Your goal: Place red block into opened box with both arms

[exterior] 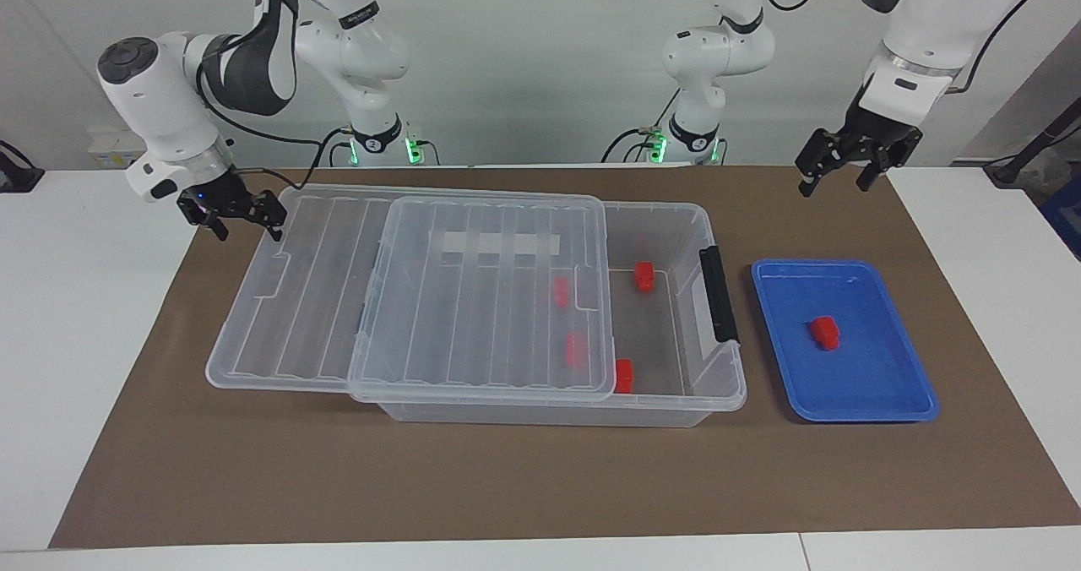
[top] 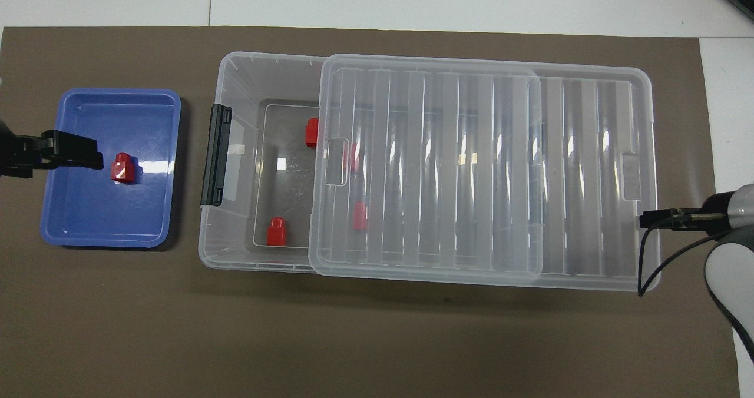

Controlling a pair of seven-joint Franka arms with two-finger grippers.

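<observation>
The red block (exterior: pixel 825 332) I'm after lies in the shallow blue tray (exterior: pixel 878 402), roughly at its middle, on the brown mat (exterior: pixel 540 478) that covers the worktop toward the left arm's end. Just beside the tray stands the clear storage box (exterior: pixel 676 406), its black latch (exterior: pixel 718 294) on the end facing the tray. I see the ribbed lid (exterior: pixel 473 318) lying flat across the box but pushed toward the right arm's end, so it overhangs that end and leaves the latch end of the box open. Four more red blocks are inside: two in the uncovered part, one nearer the robots (exterior: pixel 643 275) and one farther (exterior: pixel 624 376), and two showing dimly through the lid (exterior: pixel 561 293).

My right gripper (exterior: pixel 232 216) sits low at the lid's overhanging corner nearest the robots, fingers apart; whether it touches the rim I cannot tell. My left gripper (exterior: pixel 844 174) hangs in the air over the mat's edge, above the tray's end of the worktop, fingers apart and holding nothing.
</observation>
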